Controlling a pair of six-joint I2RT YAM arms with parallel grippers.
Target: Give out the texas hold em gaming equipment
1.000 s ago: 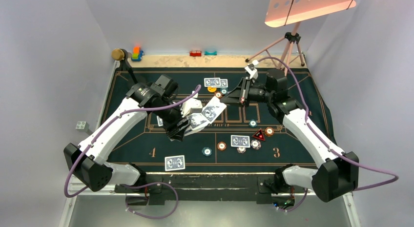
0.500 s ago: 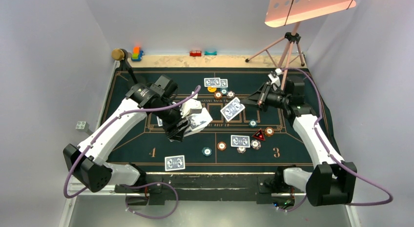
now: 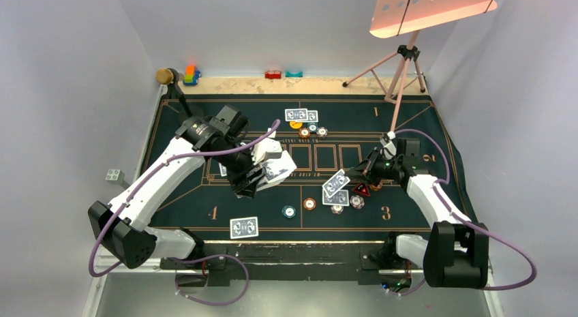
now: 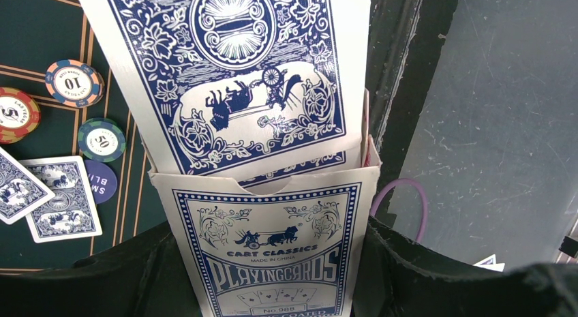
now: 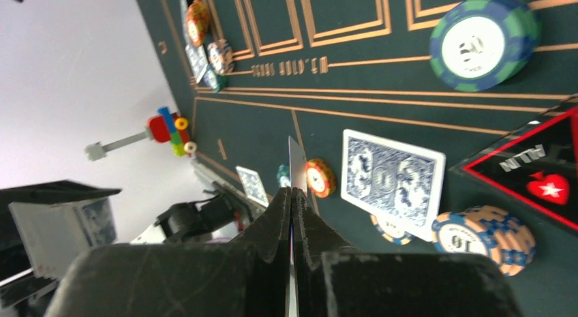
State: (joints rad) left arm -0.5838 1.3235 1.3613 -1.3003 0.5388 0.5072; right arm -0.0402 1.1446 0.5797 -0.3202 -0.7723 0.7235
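My left gripper [image 3: 257, 175] holds an open blue-and-white card box [image 4: 272, 255] held above the mat's middle left, with blue-backed cards [image 4: 232, 78] sticking out of it. My right gripper [image 3: 356, 174] is shut on one playing card [image 3: 336, 183], seen edge-on in the right wrist view [image 5: 296, 163]. It holds this card low, just over a face-down card [image 3: 336, 198] on the mat. Beside that lie the red triangular marker [image 3: 361, 189], an orange chip [image 3: 309, 204], a teal chip [image 3: 289, 211] and two pale chips [image 3: 356, 202]. The yellow button [image 3: 295, 125] lies at the far middle.
Two cards [image 3: 300, 116] and three chips [image 3: 313, 130] lie at the far middle, one card [image 3: 244, 227] at the near edge by "4". Toy blocks [image 3: 191, 75] and a tripod [image 3: 402, 65] stand behind the dark green mat [image 3: 177, 215].
My right gripper drew a card away from the box, carried it right and toward the near edge, and lowered it over the card by the red marker. The left arm has stayed still.
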